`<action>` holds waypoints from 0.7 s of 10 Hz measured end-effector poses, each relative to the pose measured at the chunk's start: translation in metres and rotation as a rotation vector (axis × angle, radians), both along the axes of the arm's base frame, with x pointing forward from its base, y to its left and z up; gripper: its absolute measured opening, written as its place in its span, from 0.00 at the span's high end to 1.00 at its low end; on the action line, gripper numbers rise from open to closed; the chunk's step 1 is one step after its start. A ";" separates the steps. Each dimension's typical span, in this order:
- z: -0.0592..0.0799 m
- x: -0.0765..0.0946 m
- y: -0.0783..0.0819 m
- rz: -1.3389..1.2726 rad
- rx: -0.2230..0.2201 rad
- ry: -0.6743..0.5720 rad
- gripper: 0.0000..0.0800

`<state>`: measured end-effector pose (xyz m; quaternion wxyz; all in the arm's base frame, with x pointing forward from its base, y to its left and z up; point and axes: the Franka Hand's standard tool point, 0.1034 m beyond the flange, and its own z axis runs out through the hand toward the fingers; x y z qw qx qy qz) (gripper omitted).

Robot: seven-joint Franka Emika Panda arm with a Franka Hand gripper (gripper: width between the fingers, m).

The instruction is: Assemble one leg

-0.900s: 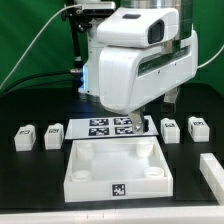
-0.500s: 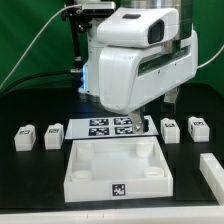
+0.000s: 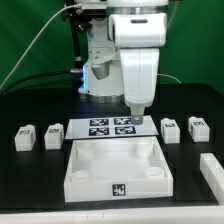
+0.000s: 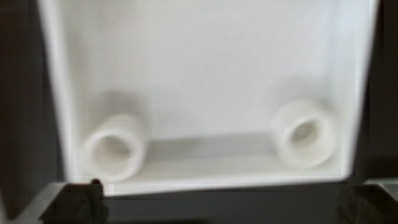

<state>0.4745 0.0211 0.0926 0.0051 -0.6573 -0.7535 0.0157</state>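
Note:
Four small white legs with tags stand on the black table: two on the exterior view's left [image 3: 24, 137] [image 3: 53, 133] and two on its right [image 3: 171, 129] [image 3: 198, 127]. The large white square panel [image 3: 117, 165] lies in front, with round corner sockets. My gripper [image 3: 136, 116] hangs over the right end of the marker board [image 3: 110, 126], just behind the panel, away from every leg. In the wrist view the gripper [image 4: 228, 205] is open and empty, its fingertips [image 4: 80, 200] wide apart. The panel [image 4: 214, 80] fills that view with two sockets [image 4: 114, 150] [image 4: 302, 135].
A further white part [image 3: 212, 170] lies at the exterior view's right edge. The arm's base and cables [image 3: 85, 60] stand at the back behind the marker board.
The arm's upper links have swung, so the wrist now hangs straight and narrow in the exterior view. The gripper stays over the marker board's right end. The parts have not moved.

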 end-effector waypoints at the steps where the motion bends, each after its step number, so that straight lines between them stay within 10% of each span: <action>1: -0.014 -0.015 -0.009 0.004 0.009 -0.004 0.19; 5: -0.073 -0.047 -0.023 -0.054 0.035 0.043 0.19; 7: -0.078 -0.045 -0.024 -0.062 0.036 0.050 0.19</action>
